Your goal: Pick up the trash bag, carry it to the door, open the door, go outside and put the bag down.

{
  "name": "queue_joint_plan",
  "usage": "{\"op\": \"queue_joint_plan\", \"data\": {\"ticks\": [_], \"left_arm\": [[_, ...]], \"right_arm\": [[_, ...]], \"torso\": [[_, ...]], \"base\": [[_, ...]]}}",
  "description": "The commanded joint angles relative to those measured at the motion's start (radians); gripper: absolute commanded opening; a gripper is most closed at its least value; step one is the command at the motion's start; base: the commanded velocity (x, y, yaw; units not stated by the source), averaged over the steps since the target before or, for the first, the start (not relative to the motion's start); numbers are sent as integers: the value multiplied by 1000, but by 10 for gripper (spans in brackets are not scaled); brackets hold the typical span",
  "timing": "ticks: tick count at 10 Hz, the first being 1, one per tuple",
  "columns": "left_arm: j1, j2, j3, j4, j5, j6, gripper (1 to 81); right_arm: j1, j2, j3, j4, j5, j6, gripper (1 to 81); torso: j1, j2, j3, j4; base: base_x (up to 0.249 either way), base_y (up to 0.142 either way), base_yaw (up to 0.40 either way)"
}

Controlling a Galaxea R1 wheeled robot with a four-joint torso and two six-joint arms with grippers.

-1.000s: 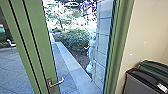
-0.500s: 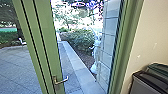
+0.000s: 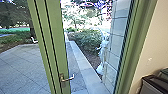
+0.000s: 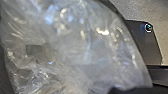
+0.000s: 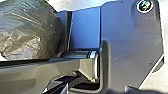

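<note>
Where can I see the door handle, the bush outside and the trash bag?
Door handle (image 3: 67, 79): head view, on its metal lever.
Bush (image 3: 86, 40): head view, on the middle of its leaves.
Trash bag (image 4: 87, 47): left wrist view, on its shiny, crinkled plastic side.

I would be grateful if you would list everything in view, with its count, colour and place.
trash bag: one apparently, translucent or brownish-grey, by the wrists
door: one, green, ahead
handle: one, metallic, on the door
door frame: one, green, right of the opening
wall: one, beige, far right
bins: two, grey and green, lower right
paving: one area, grey, outside
ledge: one, pale grey, beyond the opening
bush: count unclear, green, beyond the ledge
block wall: one, pale grey, beside the frame
figure-like shape: one, whitish, by the block wall, unclear
chair-like object: one, white, outside left
trees: count unclear, green, background
robot's plates: two, dark, one per wrist
</note>
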Motion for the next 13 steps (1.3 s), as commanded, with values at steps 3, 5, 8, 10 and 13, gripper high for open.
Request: {"op": "queue_joint_plan", "data": {"ticks": [3,5,8,10,13], "left_arm": [[-51,-7,0,11,53,5,10],[-51,-7,0,11,53,5,10],[-51,-7,0,11,53,5,10],[-52,-7,0,11,53,5,10],[-52,-7,0,11,53,5,10]], "right_arm": [[31,23,13,-15,-71,-21,811],[30,21,13,-15,-71,-23,811],[29,21,11,-13,-71,-23,811],[30,23,13,-15,-71,-23,811],[28,23,13,-15,-71,-23,811]], "torso": [[0,0,0,0],[0,0,0,0],[0,0,0,0],[0,0,0,0],[0,0,0,0]], "base": [[0,0,248],[0,0,255],[0,0,281],[0,0,290],[0,0,290]]}}
